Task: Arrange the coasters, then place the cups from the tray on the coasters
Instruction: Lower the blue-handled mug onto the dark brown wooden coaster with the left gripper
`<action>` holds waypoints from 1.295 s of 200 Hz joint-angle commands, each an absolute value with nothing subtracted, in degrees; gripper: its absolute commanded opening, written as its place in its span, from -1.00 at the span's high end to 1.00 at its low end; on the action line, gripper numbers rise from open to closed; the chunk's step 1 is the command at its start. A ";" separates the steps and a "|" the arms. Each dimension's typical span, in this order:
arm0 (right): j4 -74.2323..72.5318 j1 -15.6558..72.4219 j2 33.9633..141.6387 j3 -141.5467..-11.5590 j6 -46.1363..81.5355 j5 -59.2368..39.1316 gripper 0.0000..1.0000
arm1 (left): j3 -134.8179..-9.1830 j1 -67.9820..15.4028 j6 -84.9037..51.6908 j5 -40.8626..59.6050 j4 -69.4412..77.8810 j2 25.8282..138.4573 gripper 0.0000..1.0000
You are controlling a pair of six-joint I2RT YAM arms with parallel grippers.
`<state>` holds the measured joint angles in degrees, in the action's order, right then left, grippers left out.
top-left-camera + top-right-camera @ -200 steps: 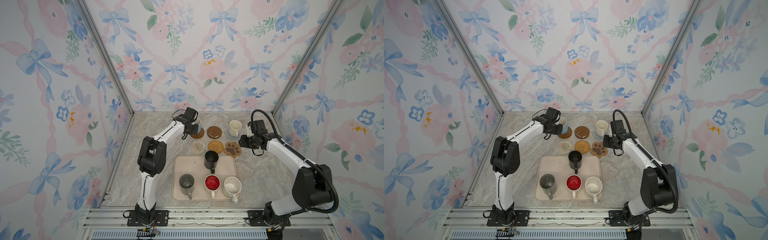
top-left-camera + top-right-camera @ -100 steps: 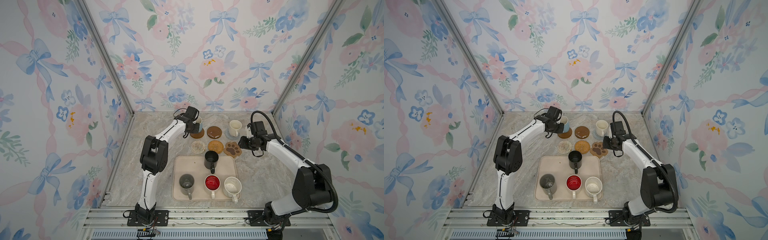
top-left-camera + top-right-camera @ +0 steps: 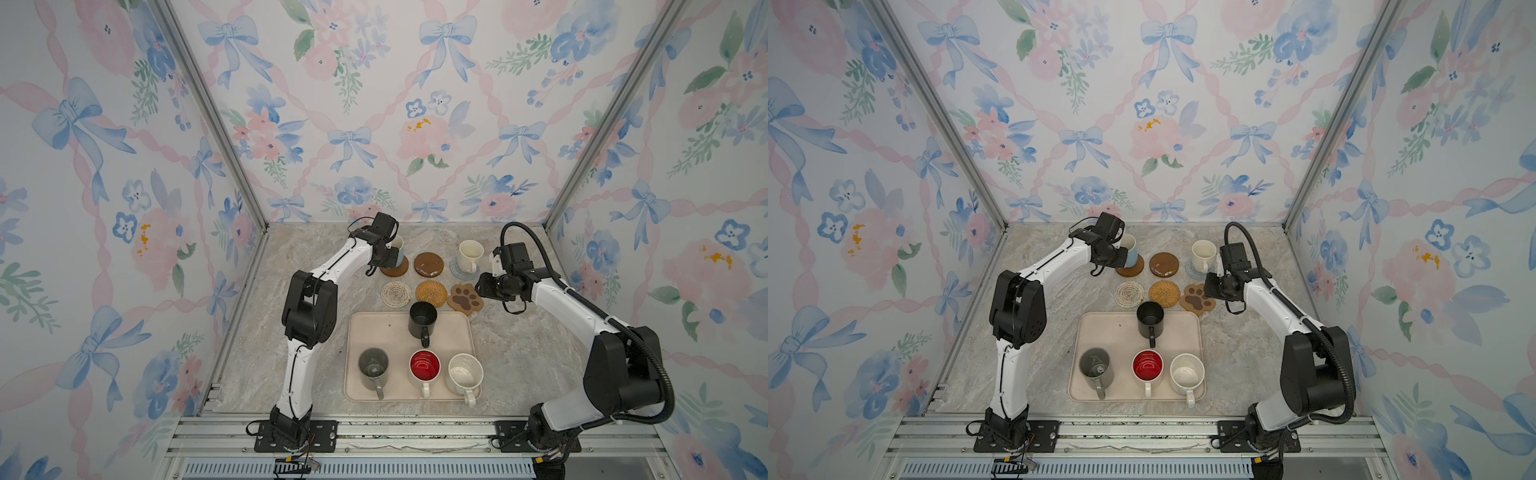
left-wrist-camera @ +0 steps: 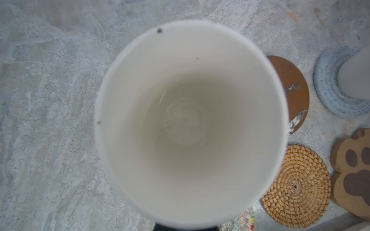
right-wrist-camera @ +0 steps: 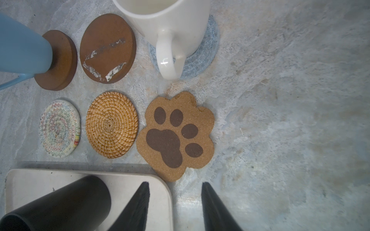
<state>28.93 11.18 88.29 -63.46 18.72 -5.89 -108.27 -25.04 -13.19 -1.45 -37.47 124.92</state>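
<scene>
My left gripper (image 3: pixel 388 258) is shut on the handle of the light blue cup (image 3: pixel 398 248), which stands on the plain brown coaster (image 3: pixel 395 271) at the back left. The cup's pale inside (image 4: pixel 188 124) fills the left wrist view and hides the jaws. A cream cup (image 3: pixel 469 253) stands on the grey-blue coaster (image 3: pixel 459 272). The glossy brown (image 3: pixel 429 264), crochet (image 3: pixel 395 293), rattan (image 3: pixel 431 291) and paw (image 3: pixel 465 299) coasters are bare. On the tray (image 3: pixel 374 328) stand the black (image 3: pixel 422 320), grey (image 3: pixel 373 368), red-inside (image 3: pixel 424 365) and speckled (image 3: pixel 464 373) cups. My right gripper (image 5: pixel 175 183) hovers open beside the paw coaster (image 5: pixel 176 134), holding nothing.
Floral walls and metal corner posts (image 3: pixel 249 191) close in the marble table on three sides. The tray's back right corner (image 5: pixel 160 184) lies just under my right gripper's fingers (image 5: pixel 140 204). An aluminium rail (image 3: pixel 415 432) carries both arm bases at the front.
The left wrist has shifted slightly at the brown coaster with the light blue cup. The right arm has stayed almost in place.
</scene>
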 commanded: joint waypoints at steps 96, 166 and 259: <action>28.13 10.40 89.79 -62.70 19.33 -7.28 0.09 | -110.91 -24.98 -11.69 -1.99 -37.00 126.03 0.90; 27.65 10.37 90.43 -62.40 19.45 -7.83 0.09 | -111.26 -25.01 -11.86 -1.32 -37.05 126.21 0.56; 28.71 10.37 88.83 -63.19 20.33 -7.65 0.04 | -110.05 -24.96 -12.03 -0.65 -37.18 124.04 0.07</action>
